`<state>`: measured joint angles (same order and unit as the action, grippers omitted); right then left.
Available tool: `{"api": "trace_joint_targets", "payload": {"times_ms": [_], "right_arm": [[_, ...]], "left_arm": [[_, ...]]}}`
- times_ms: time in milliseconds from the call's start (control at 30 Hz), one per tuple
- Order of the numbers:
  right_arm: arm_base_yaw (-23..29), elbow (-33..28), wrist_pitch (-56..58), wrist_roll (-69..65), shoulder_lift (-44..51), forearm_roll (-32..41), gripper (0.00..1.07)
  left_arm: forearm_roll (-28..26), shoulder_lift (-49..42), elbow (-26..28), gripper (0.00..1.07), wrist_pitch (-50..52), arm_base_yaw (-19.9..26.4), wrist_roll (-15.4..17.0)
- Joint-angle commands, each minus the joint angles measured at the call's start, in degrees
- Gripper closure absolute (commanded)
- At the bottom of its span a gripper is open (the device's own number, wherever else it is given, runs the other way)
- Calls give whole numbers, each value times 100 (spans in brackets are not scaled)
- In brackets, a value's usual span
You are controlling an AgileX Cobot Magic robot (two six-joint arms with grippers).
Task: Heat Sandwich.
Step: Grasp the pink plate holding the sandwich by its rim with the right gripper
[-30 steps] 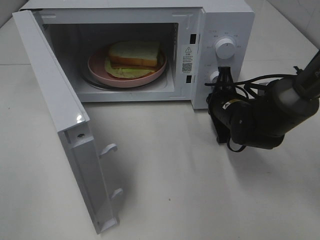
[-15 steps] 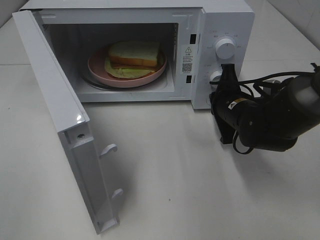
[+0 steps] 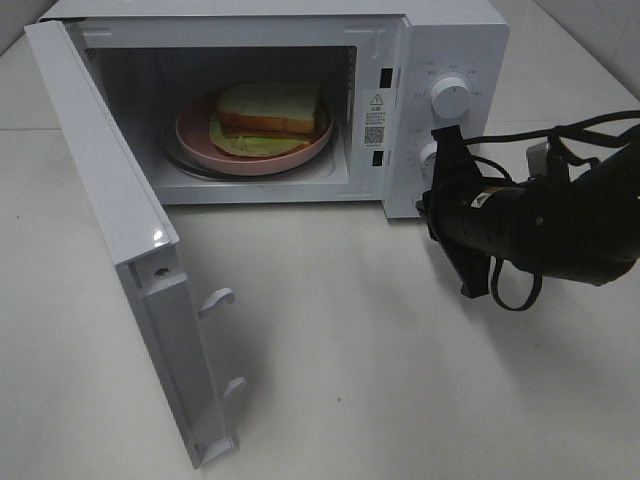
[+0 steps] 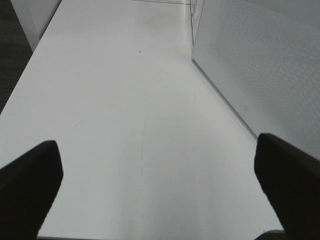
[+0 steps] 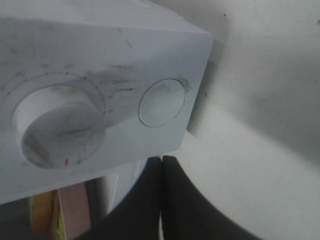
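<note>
1. Exterior high: the microwave (image 3: 450, 40) stands on the table (image 3: 400, 380) with its door (image 3: 120, 230) open wide. The sandwich (image 3: 270, 105) lies on a pink plate (image 3: 200, 140) inside the cavity. The right gripper (image 3: 446, 138), jaws together, points at the control panel beside the lower knob (image 3: 429, 153), under the upper knob (image 3: 450, 97)
2. Left wrist: the left gripper (image 4: 156, 145) hangs over bare table, jaws wide apart and holding nothing, with the door's dotted panel alongside
3. Right wrist: the black fingers (image 5: 145, 200) meet in a tight seam just off the panel's edge, near a round button (image 5: 161, 102)
</note>
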<state>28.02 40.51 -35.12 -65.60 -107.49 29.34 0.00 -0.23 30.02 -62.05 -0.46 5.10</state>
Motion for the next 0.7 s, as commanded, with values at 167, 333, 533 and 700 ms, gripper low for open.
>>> {"api": "trace_joint_targets", "payload": {"times_ms": [167, 333, 533, 700], "right_arm": [[11, 6, 1043, 814, 636, -74, 106], [11, 6, 1896, 1415, 997, -74, 105], [11, 6, 2727, 2590, 1369, -80, 103], [11, 23, 3260, 3587, 1667, -86, 102]], "left_arm": [[0, -97, -23, 7, 69, 17, 23], [0, -97, -23, 7, 69, 17, 23], [0, -97, -23, 7, 69, 17, 23], [0, -97, -23, 7, 69, 17, 23]]}}
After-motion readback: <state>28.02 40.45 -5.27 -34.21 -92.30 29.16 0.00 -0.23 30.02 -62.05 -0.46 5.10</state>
